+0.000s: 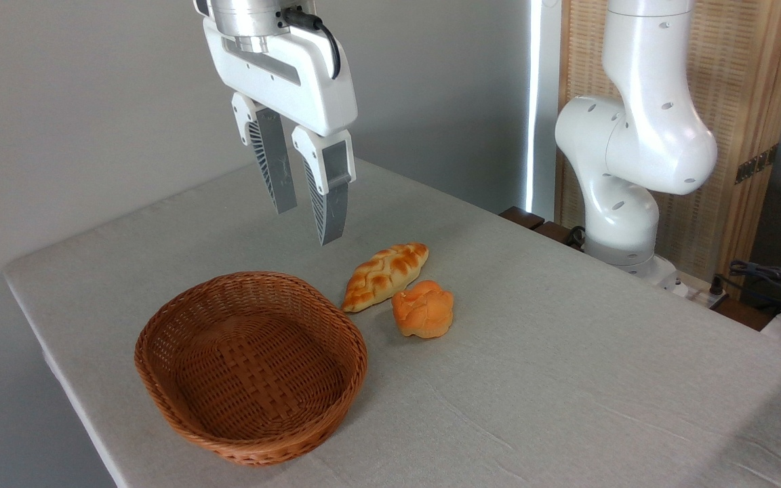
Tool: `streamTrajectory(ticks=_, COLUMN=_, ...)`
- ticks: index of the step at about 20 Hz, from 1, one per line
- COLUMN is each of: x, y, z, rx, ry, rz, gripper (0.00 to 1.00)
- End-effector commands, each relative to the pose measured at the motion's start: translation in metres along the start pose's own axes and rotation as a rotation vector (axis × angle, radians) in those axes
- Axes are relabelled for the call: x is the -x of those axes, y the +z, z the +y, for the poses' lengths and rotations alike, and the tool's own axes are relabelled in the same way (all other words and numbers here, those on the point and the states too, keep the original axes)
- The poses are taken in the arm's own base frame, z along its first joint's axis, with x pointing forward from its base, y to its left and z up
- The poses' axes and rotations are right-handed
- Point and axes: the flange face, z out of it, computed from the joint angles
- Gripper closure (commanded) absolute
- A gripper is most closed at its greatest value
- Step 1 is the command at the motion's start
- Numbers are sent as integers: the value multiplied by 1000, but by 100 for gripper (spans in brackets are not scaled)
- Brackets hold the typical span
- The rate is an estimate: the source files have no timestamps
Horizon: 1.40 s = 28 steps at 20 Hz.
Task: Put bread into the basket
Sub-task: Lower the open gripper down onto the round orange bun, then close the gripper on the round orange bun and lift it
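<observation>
- Your small knobbly orange bun [423, 310] sits mid-table, roundish, with no clear long axis.
- The braided pale-and-brown loaf [386, 275] lies just beside it, pointing toward the oval brown wicker basket [190, 318].
- Your white two-finger gripper [304, 226] hangs above, fingers wide apart, holding nothing.

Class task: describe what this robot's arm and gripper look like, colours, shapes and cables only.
The arm is glossy white, built of rounded, bulbous segments with small dark holes. The gripper has a white boxy body under a silver metal collar, a black cable looping at its side, and two grey tapered fingers with ribbed sides.
</observation>
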Motion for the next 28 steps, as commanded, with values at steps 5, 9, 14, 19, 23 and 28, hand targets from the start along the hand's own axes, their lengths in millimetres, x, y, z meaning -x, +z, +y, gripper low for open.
streamTrajectory(ticks=5, x=-1, y=8, z=8, rx=25, ry=9, rz=-35, gripper=0)
streamTrajectory(ticks=9, x=5, y=8, z=14, rx=26, ry=10, rz=-35, gripper=0)
streamTrajectory(ticks=14, x=25, y=45, z=59, rx=66, ry=44, rz=-69, gripper=0)
streamTrajectory(ticks=19, x=38, y=106, z=87, rx=113, ry=76, rz=-147, gripper=0)
streamTrajectory(ticks=23, x=43, y=167, z=89, rx=98, ry=78, rz=-144, gripper=0)
streamTrajectory(ticks=28, x=55, y=194, z=89, rx=75, ry=102, rz=-210, gripper=0)
